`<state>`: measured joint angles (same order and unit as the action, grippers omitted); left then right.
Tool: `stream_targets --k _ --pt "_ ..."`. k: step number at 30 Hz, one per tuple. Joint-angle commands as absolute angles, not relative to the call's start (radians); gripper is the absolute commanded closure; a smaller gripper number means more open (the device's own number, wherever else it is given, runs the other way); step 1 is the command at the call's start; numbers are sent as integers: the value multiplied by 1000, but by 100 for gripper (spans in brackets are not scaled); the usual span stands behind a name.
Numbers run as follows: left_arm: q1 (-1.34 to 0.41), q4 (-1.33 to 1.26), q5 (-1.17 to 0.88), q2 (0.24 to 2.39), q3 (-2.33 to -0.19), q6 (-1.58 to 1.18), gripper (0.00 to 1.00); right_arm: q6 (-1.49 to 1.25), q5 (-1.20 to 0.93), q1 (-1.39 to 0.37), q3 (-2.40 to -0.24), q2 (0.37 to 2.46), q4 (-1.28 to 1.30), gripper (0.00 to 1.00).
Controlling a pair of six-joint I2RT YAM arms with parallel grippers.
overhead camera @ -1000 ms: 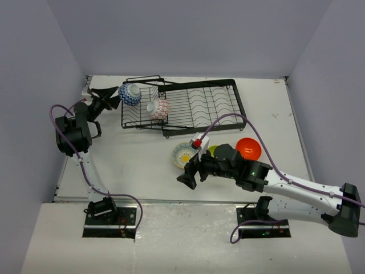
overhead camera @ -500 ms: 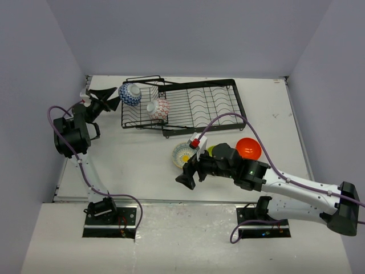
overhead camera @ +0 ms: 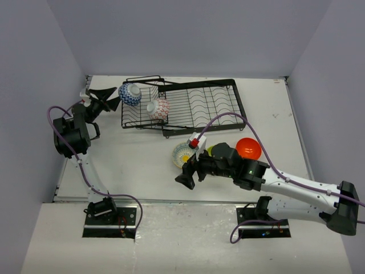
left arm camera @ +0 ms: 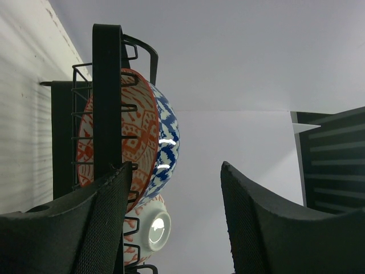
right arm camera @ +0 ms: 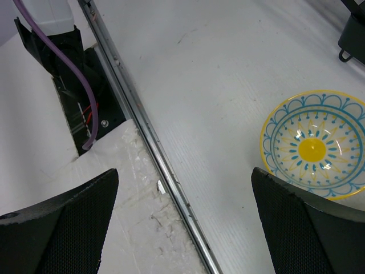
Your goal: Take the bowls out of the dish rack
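The dish rack (overhead camera: 194, 105) is lying at the worktop's (overhead camera: 142, 157) 12 o'clock, holding the blue-patterned bowl (overhead camera: 130, 94) on edge at its 9 o'clock end. The left gripper (overhead camera: 112, 97), spread wide and empty, is facing it. It should be straddling the rim squarely, clearing the wires.

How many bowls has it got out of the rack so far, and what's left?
Three look done: the cream bowl, lime green bowl and orange bowl sit on the table. The left gripper, open, faces the blue bowl. That and the red-and-white bowl are left in the dish rack. The right gripper is open.
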<state>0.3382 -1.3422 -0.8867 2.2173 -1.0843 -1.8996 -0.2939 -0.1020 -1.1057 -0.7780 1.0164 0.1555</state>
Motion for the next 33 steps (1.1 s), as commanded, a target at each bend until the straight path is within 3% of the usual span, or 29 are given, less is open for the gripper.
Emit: stream_targets --k 1,33 --pt "339 -1835 -897 2155 -1091 -1882 36 -276 -129 -1108 -830 1026 115 1" --pt "281 -1845 -854 2258 -1196 -1913 41 -275 -123 -1109 -834 1029 138 1"
